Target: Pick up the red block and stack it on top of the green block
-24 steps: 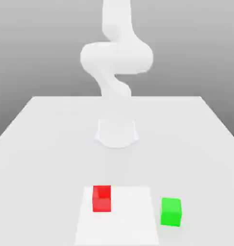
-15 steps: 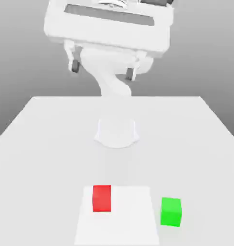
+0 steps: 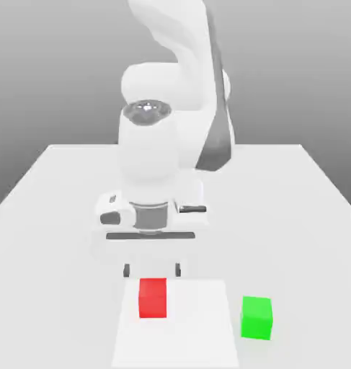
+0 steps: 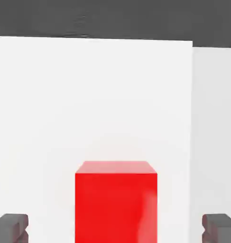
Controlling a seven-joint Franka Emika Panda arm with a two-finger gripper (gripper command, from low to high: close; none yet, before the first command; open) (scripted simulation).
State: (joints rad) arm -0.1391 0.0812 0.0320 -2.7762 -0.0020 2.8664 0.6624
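I have the gripper [image 3: 152,270] low over the desk [image 3: 55,209], just behind the red block [image 3: 153,298] as the exterior view shows it, with the white arm [image 3: 171,108] bending down from its base farther back. The fingers [image 3: 126,270] are spread wide and grasping nothing: in the exterior view their two dark tips sit apart, one to each side of the red block's width, and above its top edge. From the hand view I see the red block [image 4: 115,201] centred between the two grey fingertips [image 4: 10,228], with clear gaps on both sides, so nothing touches it. The red block rests flat on a slightly brighter white square patch [image 3: 200,324] of the desk, near that patch's far edge and toward its side on the exterior view's left. The green block [image 3: 256,317] sits on the desk well apart from the red block, toward the exterior view's right and a little nearer the camera, just off the edge of the bright patch. Both blocks stand upright and square to the desk, each on its own.
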